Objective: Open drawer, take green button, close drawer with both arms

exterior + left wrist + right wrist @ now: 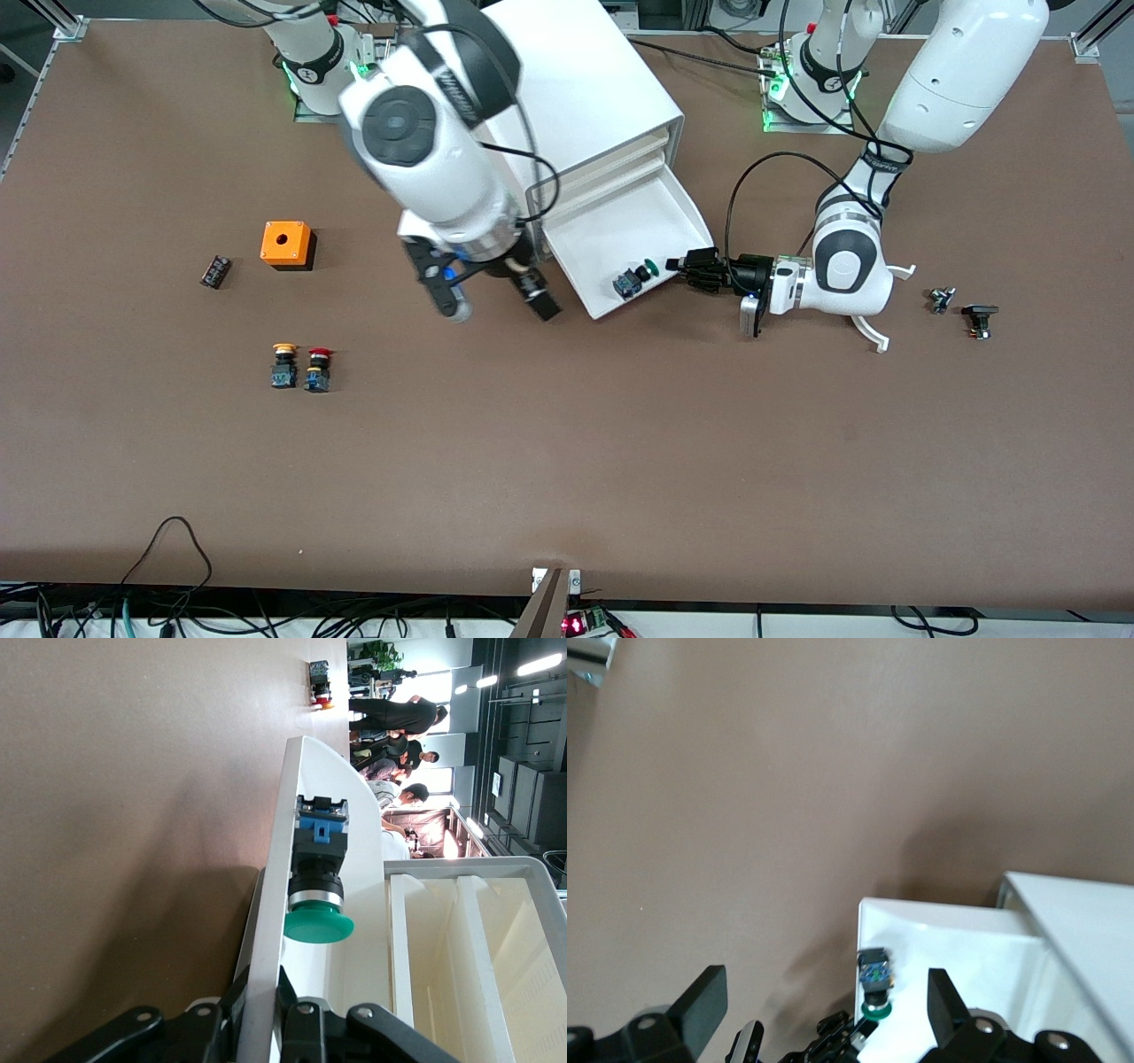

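Both tools busy: left (687, 266) seemingly clamped on drawer (620, 232) wall beside button (633, 280); right (494, 297) spread wide above bench (567, 461).

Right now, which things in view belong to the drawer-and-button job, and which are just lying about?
In the job:
- drawer, pulled open
- green-capped button, lying in it
- left gripper, shut on the drawer's front wall
- right gripper, open, over the table beside the drawer

Lying about:
- orange box
- yellow-capped button
- red-capped button
- small dark parts, toward the left arm's end
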`<action>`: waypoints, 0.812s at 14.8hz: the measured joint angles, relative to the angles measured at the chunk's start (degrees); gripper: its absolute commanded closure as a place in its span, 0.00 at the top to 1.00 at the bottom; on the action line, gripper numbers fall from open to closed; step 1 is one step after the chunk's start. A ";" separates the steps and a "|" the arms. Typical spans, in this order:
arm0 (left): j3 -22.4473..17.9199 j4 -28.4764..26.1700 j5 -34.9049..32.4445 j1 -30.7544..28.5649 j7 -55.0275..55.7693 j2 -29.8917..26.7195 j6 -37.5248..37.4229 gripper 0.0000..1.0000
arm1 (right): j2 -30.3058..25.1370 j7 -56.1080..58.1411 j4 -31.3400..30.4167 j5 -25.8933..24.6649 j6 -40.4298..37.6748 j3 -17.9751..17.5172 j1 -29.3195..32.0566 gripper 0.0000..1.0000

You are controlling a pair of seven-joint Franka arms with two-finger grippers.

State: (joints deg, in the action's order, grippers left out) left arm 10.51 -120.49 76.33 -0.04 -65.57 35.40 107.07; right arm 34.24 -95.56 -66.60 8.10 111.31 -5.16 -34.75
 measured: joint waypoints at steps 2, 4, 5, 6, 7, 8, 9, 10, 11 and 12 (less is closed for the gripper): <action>-0.08 0.40 -0.31 0.00 1.13 0.17 0.24 1.00 | 1.70 -2.71 0.01 -0.12 2.97 0.03 -2.06 1.00; -0.28 0.94 -0.52 -0.02 2.56 0.17 0.31 1.00 | 3.22 -3.62 0.03 -0.48 5.02 0.07 -3.58 1.00; -0.35 1.47 -0.92 -0.03 3.34 0.12 0.31 1.00 | 3.98 -3.70 0.03 -0.49 6.07 0.09 -4.22 1.00; -0.41 2.27 -2.32 -0.06 4.60 -0.01 0.31 1.00 | 4.82 -3.85 0.04 -0.75 7.19 0.09 -4.96 1.00; -0.58 3.44 -4.63 -0.13 6.48 -0.31 0.31 1.00 | 5.68 -4.53 0.03 -1.75 8.30 0.09 -5.78 1.00; -0.91 5.06 -8.14 -0.41 9.22 -0.84 0.31 1.00 | 6.65 -5.69 0.00 -3.18 9.69 0.09 -6.69 1.00; -1.13 6.78 -11.74 -0.98 12.31 -1.59 0.07 1.00 | 7.63 -6.38 -0.08 -4.15 10.97 0.10 -7.47 1.00; -1.32 8.45 -15.12 -1.65 15.50 -2.52 -0.91 1.00 | 8.58 -6.72 -0.29 -4.62 12.34 0.11 -8.23 1.00; -1.55 10.12 -18.53 -2.26 18.77 -3.48 -2.47 1.00 | 9.41 -6.88 -0.85 -4.89 14.14 0.12 -8.88 1.00; -1.63 11.77 -22.07 -2.89 22.23 -4.44 -4.15 1.00 | 10.01 -6.92 -1.71 -5.13 16.10 0.12 -9.45 1.00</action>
State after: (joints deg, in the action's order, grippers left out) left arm 8.88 -108.72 54.26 -2.93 -43.35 30.96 102.92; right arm 44.25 -102.48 -68.31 2.97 127.41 -5.04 -44.20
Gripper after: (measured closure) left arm 0.000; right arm 0.000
